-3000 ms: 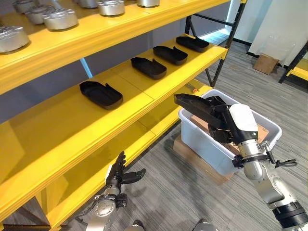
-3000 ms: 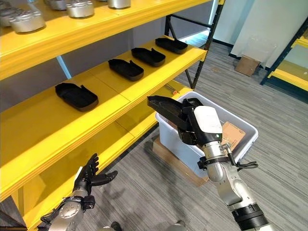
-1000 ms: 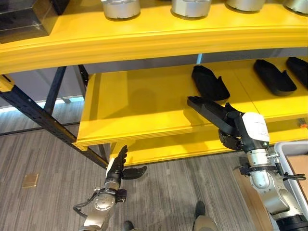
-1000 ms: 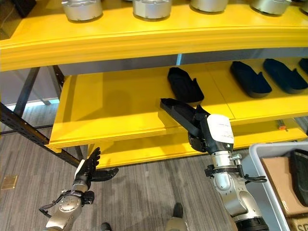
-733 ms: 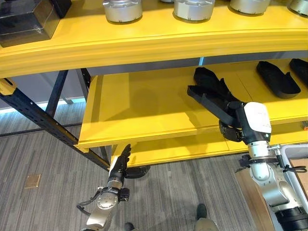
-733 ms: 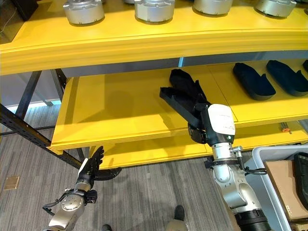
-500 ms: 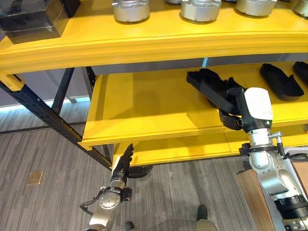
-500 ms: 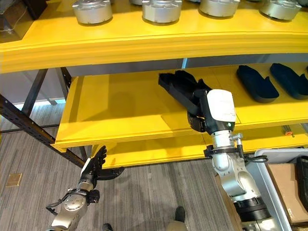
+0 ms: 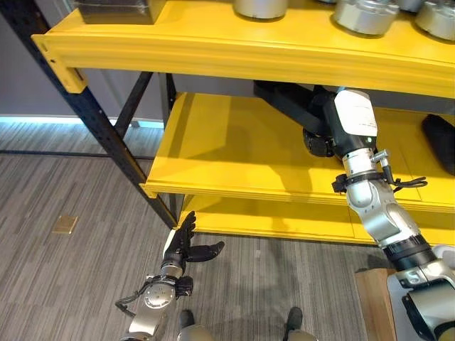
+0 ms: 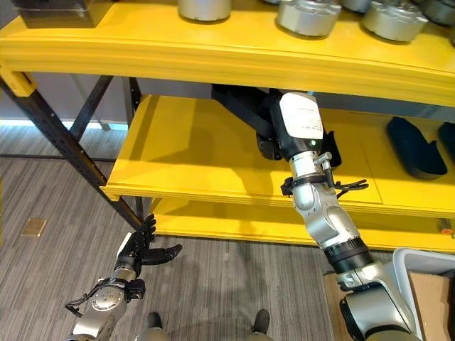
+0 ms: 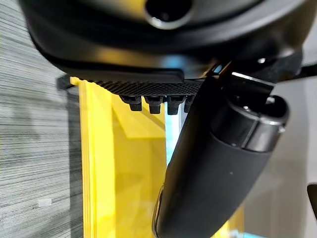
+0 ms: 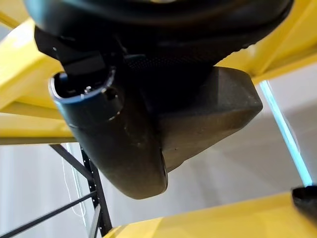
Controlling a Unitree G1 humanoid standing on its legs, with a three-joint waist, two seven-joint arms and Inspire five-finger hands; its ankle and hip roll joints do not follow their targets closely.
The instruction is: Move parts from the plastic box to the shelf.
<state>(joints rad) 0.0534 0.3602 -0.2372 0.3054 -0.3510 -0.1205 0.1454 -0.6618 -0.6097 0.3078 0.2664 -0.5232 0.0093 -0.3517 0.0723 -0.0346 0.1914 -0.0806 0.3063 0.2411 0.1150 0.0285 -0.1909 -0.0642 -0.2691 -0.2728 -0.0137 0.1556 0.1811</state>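
My right hand [image 9: 321, 126] is shut on a long black moulded part [image 9: 283, 106]. It holds the part just above the yellow middle shelf [image 9: 227, 153], tucked under the top shelf's front edge, with its far end pointing left. In the right wrist view the part [image 12: 218, 106] lies against the thumb [image 12: 119, 144]. Another black part [image 10: 416, 145] lies further right on the same shelf. Low by the floor under the shelf's left corner, my left hand [image 9: 186, 246] is open with its fingers spread. A corner of the plastic box [image 10: 425, 261] shows at the lower right.
Metal cylinders [image 9: 362, 14] and a dark box [image 9: 117, 7] stand on the top shelf. A black slanted upright [image 9: 92, 114] carries the shelf's left end. A brown block [image 9: 370, 298] sits on the floor at the lower right. The middle shelf's left half is bare yellow.
The camera has turned left and the box has slid out to the right. My right hand has raised the black part from over the plastic box to over the shelf. The left hand stays low.
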